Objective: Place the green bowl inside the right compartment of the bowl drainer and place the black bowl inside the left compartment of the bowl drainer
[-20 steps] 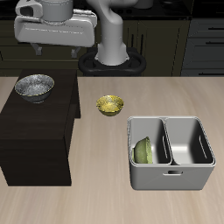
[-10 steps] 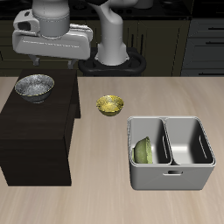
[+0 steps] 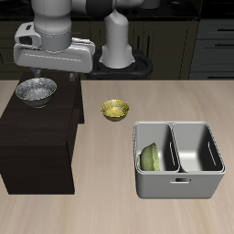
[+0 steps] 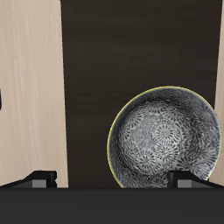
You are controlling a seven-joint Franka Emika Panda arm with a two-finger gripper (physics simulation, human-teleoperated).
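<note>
The black bowl [image 3: 36,90], silvery with a dark speckled pattern, stands upright on a dark block [image 3: 37,137]. My gripper [image 3: 53,77] hangs open just above it, set a little toward the block's middle, with nothing between its fingers. The wrist view looks down into the black bowl [image 4: 166,138], with my gripper [image 4: 112,180] spread wide over the dark top. The green bowl [image 3: 151,157] leans on its side inside the bowl drainer [image 3: 178,186], in the compartment nearer the dark block. The other compartment holds nothing.
A yellow-gold bowl [image 3: 114,110] sits on the table between the dark block and the drainer. The robot's base [image 3: 119,57] stands behind it. Dark cabinets line the back.
My gripper has come down toward the dark block's top and the black bowl. The bowls and the drainer have not moved.
</note>
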